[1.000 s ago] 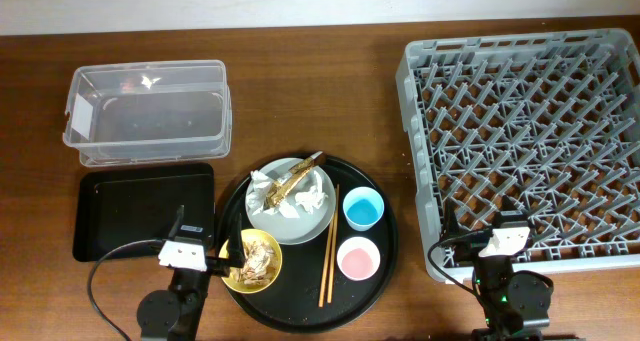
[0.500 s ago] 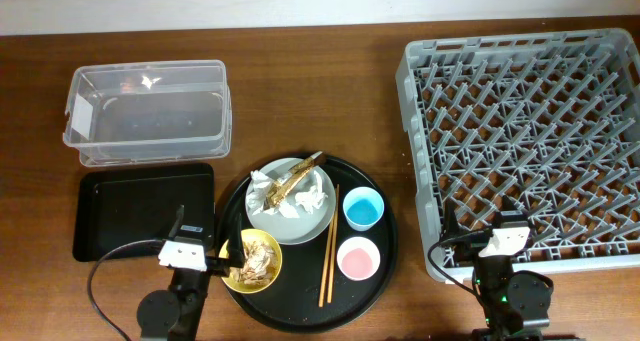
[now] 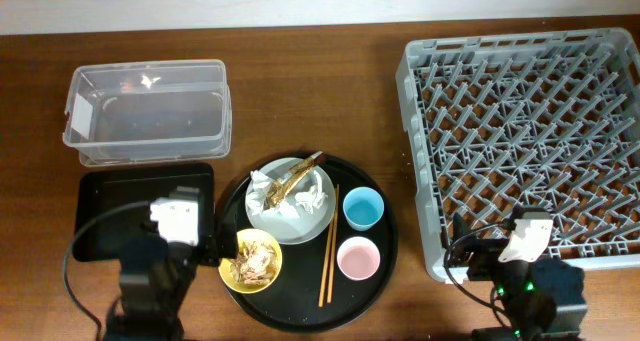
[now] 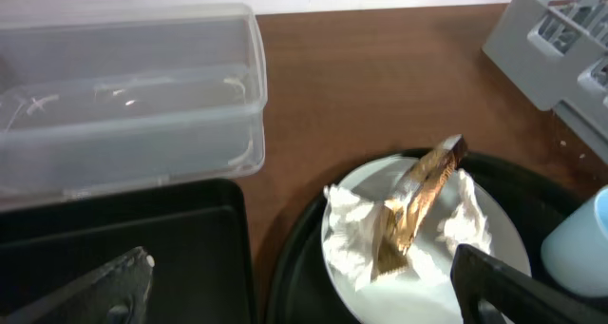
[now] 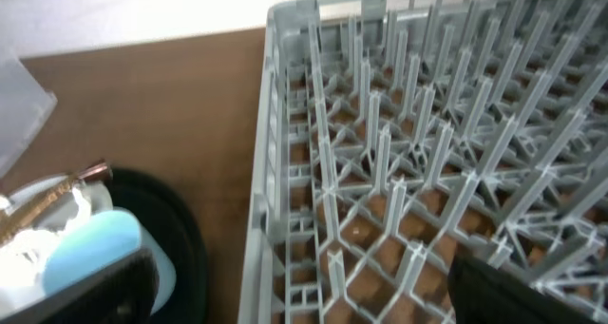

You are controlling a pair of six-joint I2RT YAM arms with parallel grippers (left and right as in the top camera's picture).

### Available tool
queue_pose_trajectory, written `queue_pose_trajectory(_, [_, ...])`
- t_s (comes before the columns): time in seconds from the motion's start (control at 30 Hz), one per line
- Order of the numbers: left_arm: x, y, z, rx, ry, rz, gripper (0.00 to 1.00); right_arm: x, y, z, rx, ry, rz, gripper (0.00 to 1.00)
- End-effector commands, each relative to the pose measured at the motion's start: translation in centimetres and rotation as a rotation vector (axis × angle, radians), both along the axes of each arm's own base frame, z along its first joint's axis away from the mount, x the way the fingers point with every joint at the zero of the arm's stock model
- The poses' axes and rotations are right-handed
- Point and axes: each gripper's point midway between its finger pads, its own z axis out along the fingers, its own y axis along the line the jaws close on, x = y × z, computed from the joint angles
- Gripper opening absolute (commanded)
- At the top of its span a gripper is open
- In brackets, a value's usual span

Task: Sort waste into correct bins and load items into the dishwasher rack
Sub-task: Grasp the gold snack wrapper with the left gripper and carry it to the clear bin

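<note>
Your left gripper (image 4: 302, 259) has its fingers spread wide, nothing between them; from overhead it hangs over the right end of the shallow black rectangular tray (image 3: 110, 221), just beside the left edge of the round black tray (image 3: 385, 251). In its wrist view the pale plate (image 4: 432, 267) lies straight ahead between the fingers. On the plate are the crumpled white tissues (image 4: 347, 231), with the gold-brown wrapper (image 4: 413, 202) lying slantwise across them. Just right of the left gripper, on the round tray, sits the yellow bowl (image 3: 226, 271) with the tan food scraps (image 3: 255, 261) inside. The wooden chopsticks (image 3: 329, 246) lie side by side to the right of the plate and bowl. Beyond them the light-blue cup (image 3: 363, 209) stands above the pink cup (image 3: 357, 258), both upright, both on the round tray. The clear tub (image 3: 147, 111) sits on the table (image 3: 320, 81) just behind the rectangular tray; nothing shows inside either bin. Your right gripper (image 5: 299, 267) is likewise spread apart and holds nothing. From overhead it hangs over the near edge of the grey dishwasher rack (image 3: 520, 101), toward the left end of that edge. Its wrist view looks along the rack's left wall and pegs, with the blue cup at lower left. No dish shows among the pegs.
</note>
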Motion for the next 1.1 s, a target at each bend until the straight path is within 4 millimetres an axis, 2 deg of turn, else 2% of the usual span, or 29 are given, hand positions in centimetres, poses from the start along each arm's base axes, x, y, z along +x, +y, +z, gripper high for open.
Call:
queue_pose_trajectory(0.0, [1.9,-0.7,2.0,-0.013,0.138,-0.027,0.99,0.0,0.3,1.5,0.009,0.085,0.014,0.98])
queue_pose_trajectory(0.1, [2.5,-1.2,2.4,-0.017,0.348,-0.045,0.99,0.3,0.4,2.1,0.008,0.180,0.016,0.98])
queue_pose_trajectory(0.2, [2.9,-1.3,2.0,-0.013,0.437,-0.044,0.99,0.4,0.4,2.7,0.008,0.184,0.016,0.98])
queue_pose_trajectory(0.33, [5.9,-2.9,2.6,-0.038,0.357,-0.110,0.99,0.3,0.4,2.6,0.008,0.188,0.016,0.98])
queue_pose_trajectory(0.4, [7.5,-4.9,1.9,-0.002,0.338,-0.185,0.99,0.3,0.4,2.6,0.008,0.188,0.016,0.99])
queue_pose_trajectory(0.5, [8.8,-9.4,-2.7,0.108,0.411,-0.360,0.98,0.3,0.4,2.6,0.007,0.188,0.015,0.98])
queue_pose_trajectory(0.6, [9.4,-12.2,-7.9,0.173,0.508,-0.419,0.97,0.3,0.4,2.6,0.007,0.188,0.015,0.98])
queue_pose_trajectory(0.7, [10.0,-13.3,-11.2,0.236,0.548,-0.438,0.93,0.3,0.4,2.6,0.007,0.188,0.015,0.98])
queue_pose_trajectory(0.73, [10.5,-12.8,-12.8,0.283,0.563,-0.408,0.92,0.3,0.4,2.6,0.007,0.188,0.015,0.99])
queue_pose_trajectory(0.87, [10.8,-12.7,-14.8,0.303,0.596,-0.400,0.66,0.3,0.4,2.6,0.007,0.188,0.015,0.98])
queue_pose_trajectory(1.03, [10.6,-12.7,-15.2,0.305,0.608,-0.400,0.37,0.3,0.4,2.6,0.007,0.188,0.015,0.98])
queue_pose_trajectory(1.07, [10.6,-12.6,-15.2,0.305,0.612,-0.400,0.25,0.3,0.4,2.6,0.007,0.188,0.015,0.98])
